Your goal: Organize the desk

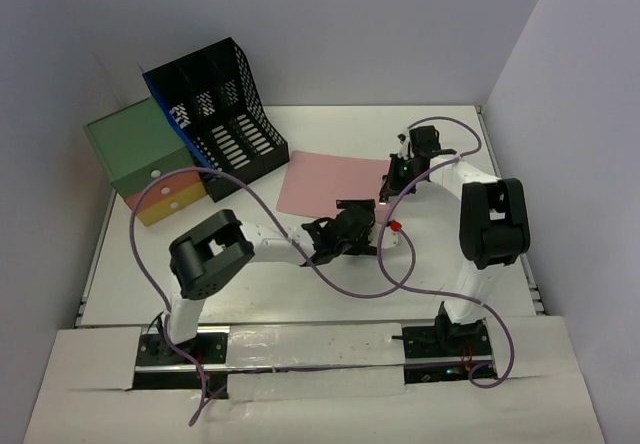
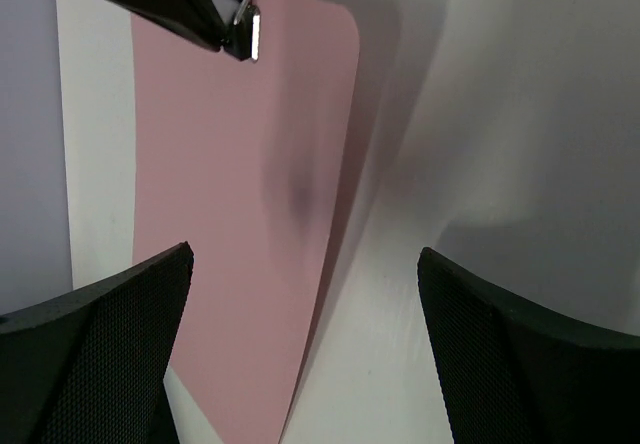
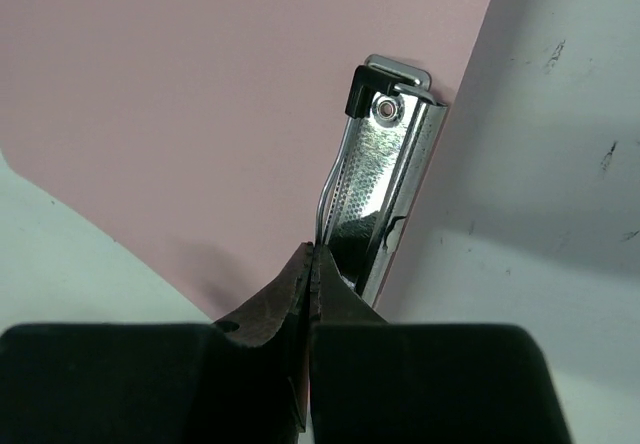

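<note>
Two arms reach out over the tabletop, and both meet at its middle-right patch. The tabletop fills the whole floor of the pale-walled enclosure, from the arm bases at the near edge to the far wall.

- left fingers: spread wide and holding nothing. They hover at the near right corner of the pink sheet, looking along its near edge.
- right fingers: pressed tight together, tips at the near end of a shiny metal clip on the sheet's right edge. I cannot tell whether they nip a thin lip of it.
- far left: a black-and-blue file rack, and beside it a green drawer box with yellow and pink drawers.
- a small red bit sits close to the left fingers, too small to name. Purple cables loop across the surface.

Handling, my judgement: the tabletop is rigid, fixed, smooth and matte. It is nothing to take hold of, only the surface to be tidied. Being that smooth, it will probably let flat items slide when nudged rather than lift. The sheet looks thin and light and lies flush, so there is little purchase from above. The clip is the only raised part and looks the likeliest place to grip, or else an edge teased up first. The clip's metal looks hard and slick, so a pinch could skid off.
</note>
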Available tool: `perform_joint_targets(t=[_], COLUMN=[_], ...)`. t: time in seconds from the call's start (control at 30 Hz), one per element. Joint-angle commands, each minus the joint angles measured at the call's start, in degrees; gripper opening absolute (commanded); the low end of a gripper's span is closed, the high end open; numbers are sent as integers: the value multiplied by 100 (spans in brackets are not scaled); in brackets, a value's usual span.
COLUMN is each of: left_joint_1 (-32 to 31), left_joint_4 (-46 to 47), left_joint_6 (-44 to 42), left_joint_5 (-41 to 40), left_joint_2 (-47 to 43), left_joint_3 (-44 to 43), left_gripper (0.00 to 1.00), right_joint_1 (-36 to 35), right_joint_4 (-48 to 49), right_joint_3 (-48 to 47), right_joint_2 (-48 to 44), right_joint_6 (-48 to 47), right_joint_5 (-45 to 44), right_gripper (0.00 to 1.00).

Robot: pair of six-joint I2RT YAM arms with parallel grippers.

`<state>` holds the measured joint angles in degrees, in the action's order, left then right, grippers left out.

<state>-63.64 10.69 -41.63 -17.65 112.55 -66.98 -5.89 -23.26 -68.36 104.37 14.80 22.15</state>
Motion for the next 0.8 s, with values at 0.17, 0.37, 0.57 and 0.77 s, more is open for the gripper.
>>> perform_joint_targets(t=[0.17, 0.37, 0.57, 0.77], left_joint_1=[-127, -87, -55, 10], left_joint_4=[1480, 1854, 1624, 293], left_joint_6=[-504, -676, -575, 534], left_joint_5=[-475, -748, -620, -644], left_joint_2=[826, 1344, 1196, 216], left_joint_3=[-382, -658, -448, -532], left_gripper=[99, 81, 80, 84], right_joint_1=[233, 255, 284, 505], right_joint_4=[542, 503, 425, 108], right_joint_3=[143, 144, 154, -248], right_joint_2=[-471, -593, -602, -402], right_joint_6=[142, 128, 90, 105], right_joint_5=[650, 659, 454, -141], right_gripper=[0, 0, 0, 19])
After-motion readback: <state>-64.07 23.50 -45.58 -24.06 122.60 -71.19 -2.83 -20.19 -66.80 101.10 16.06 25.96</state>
